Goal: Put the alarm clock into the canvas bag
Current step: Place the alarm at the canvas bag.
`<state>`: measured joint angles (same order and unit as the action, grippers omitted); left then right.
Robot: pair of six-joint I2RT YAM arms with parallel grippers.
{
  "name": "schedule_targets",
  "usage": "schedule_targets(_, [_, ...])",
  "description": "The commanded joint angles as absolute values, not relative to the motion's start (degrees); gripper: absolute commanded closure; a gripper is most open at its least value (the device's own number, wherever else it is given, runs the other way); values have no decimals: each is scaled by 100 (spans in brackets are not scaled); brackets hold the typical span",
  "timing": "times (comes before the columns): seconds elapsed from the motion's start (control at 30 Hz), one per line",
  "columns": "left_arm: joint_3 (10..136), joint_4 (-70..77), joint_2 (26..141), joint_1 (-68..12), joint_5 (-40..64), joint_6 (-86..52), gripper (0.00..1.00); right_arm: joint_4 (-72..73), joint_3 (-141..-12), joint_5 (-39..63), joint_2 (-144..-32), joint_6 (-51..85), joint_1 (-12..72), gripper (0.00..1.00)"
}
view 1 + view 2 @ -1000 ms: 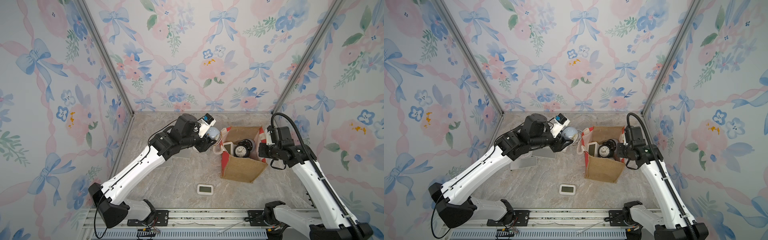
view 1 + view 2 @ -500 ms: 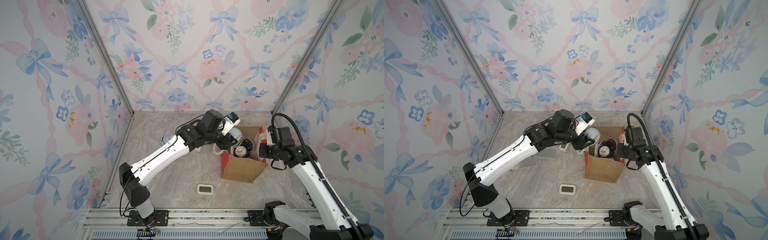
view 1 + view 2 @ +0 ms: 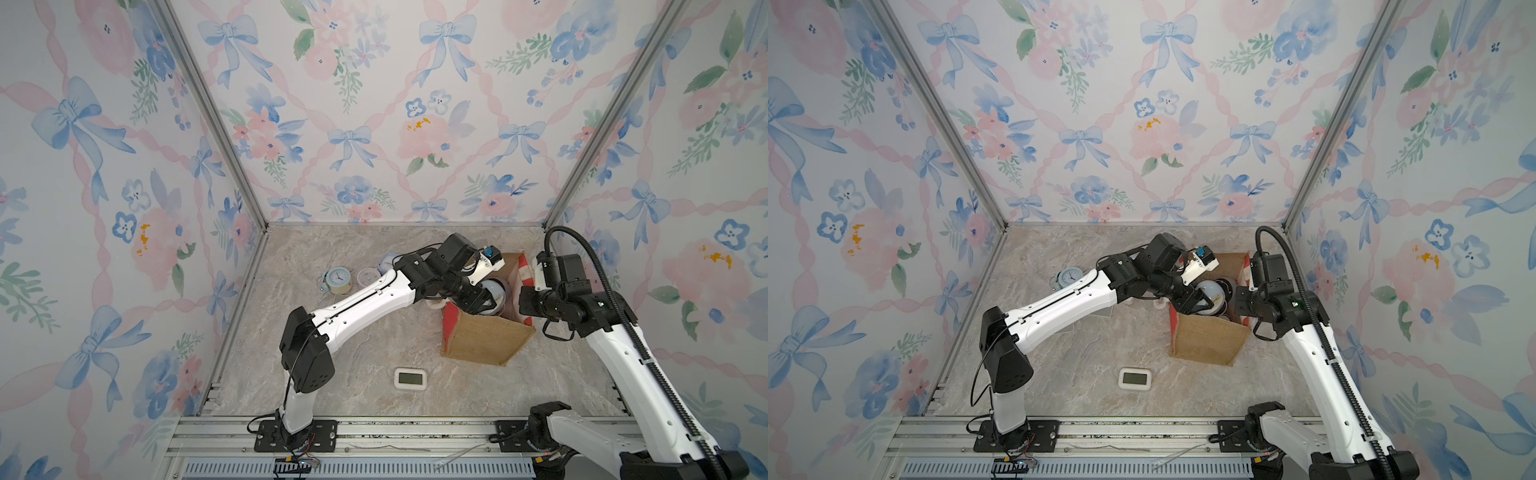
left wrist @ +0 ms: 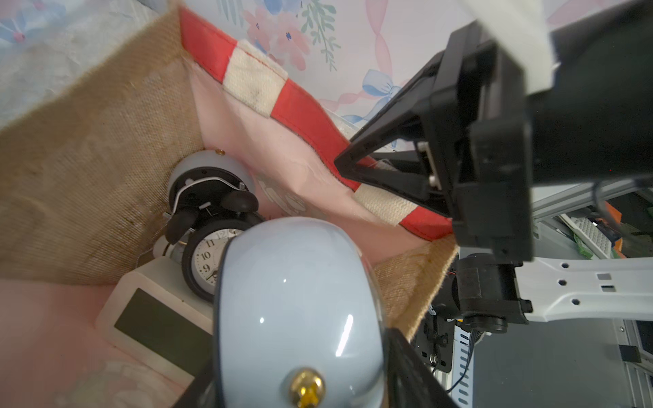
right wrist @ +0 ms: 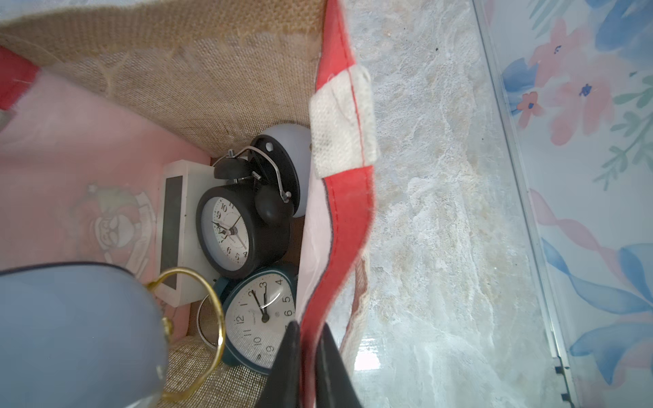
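My left gripper (image 3: 482, 302) is shut on a pale blue alarm clock (image 3: 493, 290) with a gold ring, held over the open mouth of the canvas bag (image 3: 484, 341). The left wrist view shows the clock's rounded back (image 4: 296, 300) between the dark fingers, just above the bag's inside. The tan bag stands upright at the right of the table. My right gripper (image 5: 308, 339) is shut on the rim of the bag's red side panel (image 5: 341, 247). In both top views it sits at the bag's right edge (image 3: 1241, 296).
Inside the bag lie a black twin-bell clock (image 5: 229, 229), a white digital clock (image 5: 175, 226) and a teal clock (image 5: 261, 318). On the table are a light blue round clock (image 3: 337, 277) at the back and a white digital clock (image 3: 410, 378) near the front.
The left arm has swung right with the pale blue clock, from beside the bag's left side to over its mouth. The right arm has kept its hold on the bag.
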<state>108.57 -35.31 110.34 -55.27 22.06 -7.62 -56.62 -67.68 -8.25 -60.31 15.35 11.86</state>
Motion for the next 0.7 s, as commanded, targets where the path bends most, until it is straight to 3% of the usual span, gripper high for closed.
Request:
schedule_targets(0.0, [11107,-3368,11243,-5651,2670,-896,63,-5844,-6979,-925,-5924,1467,1248,88])
schedule_targets(0.3, [11093,-3366,11752,-5715,3407,-1044,63,-5842,-6994,-958,-5884,1441,1232,88])
schedule_targets(0.67, [11082,-3462,12289,-5600,3606,-1093,63,-5821,-6974,-939,-5902,1450,1230,88])
